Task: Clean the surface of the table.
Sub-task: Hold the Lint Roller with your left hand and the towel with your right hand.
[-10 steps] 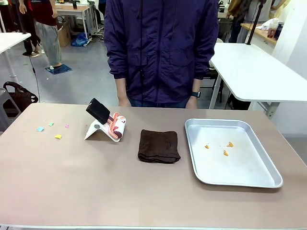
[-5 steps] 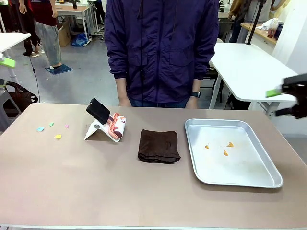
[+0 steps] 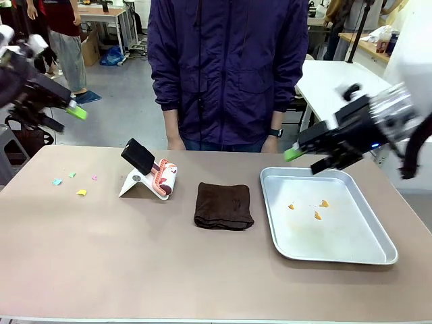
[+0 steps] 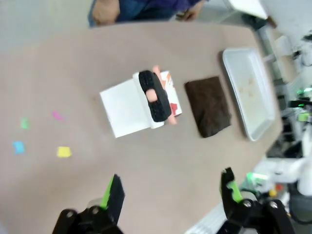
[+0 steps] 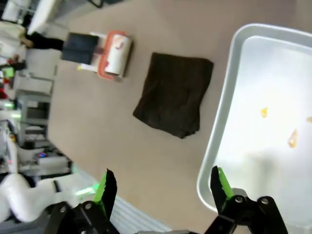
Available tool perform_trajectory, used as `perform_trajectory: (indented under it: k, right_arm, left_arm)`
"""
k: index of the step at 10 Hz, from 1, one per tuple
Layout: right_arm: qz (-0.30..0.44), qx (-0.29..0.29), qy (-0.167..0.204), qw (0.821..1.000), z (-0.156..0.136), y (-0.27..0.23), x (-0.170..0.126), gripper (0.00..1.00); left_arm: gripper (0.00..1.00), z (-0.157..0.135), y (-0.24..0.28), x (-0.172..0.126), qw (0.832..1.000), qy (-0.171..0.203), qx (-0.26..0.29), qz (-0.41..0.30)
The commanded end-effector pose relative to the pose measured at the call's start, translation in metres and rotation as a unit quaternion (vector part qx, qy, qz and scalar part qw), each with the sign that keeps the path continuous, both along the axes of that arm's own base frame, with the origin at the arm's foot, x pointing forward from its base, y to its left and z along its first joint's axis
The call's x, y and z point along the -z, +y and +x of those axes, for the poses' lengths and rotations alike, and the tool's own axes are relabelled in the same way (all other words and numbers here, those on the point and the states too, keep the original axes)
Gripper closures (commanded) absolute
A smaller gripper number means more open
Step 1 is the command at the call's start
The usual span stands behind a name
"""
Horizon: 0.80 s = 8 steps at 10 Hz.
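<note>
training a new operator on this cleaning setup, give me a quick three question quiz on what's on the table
1. True or false: the brown cloth lies inside the metal tray.
2. Where are the coloured paper scraps? A: in the tray. B: on the table, to the robot's left of the lint roller. C: on the cloth.
3. How many orange bits lie in the tray?
Key: 1 false, the cloth lies on the table between the lint roller and the tray. 2 B. 3 three.
</note>
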State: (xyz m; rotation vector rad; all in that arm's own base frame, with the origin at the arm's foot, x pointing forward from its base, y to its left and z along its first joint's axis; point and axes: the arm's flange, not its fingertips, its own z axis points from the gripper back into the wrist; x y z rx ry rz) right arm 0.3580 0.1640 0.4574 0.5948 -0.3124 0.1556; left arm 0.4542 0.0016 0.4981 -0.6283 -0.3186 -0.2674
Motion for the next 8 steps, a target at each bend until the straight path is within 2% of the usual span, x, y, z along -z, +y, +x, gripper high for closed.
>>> perform_trajectory:
  k: [1, 3, 5, 7, 8]
  right_arm:
    - [-0.047, 0.026, 0.029, 0.998, 0.034, 0.045, 0.023, 0.00]
    - [-0.056, 0.056, 0.040, 0.996, 0.037, 0.082, 0.049, 0.00]
    - [-0.063, 0.090, 0.049, 0.993, 0.042, 0.098, 0.070, 0.00]
    - [-0.050, 0.127, 0.061, 0.989, 0.047, 0.097, 0.074, 0.00]
    - [-0.041, 0.160, 0.069, 0.984, 0.047, 0.080, 0.063, 0.00]
  left_arm:
    - [0.00, 0.032, -0.009, 0.011, 0.999, 0.024, 0.012, 0.025]
    - [0.00, 0.055, -0.019, 0.034, 0.999, 0.050, 0.006, 0.014]
    - [0.00, 0.069, -0.026, 0.055, 0.998, 0.067, -0.007, -0.004]
    - [0.00, 0.075, -0.027, 0.065, 0.997, 0.067, -0.020, -0.028]
    - [0.00, 0.071, -0.024, 0.058, 0.996, 0.081, -0.012, -0.039]
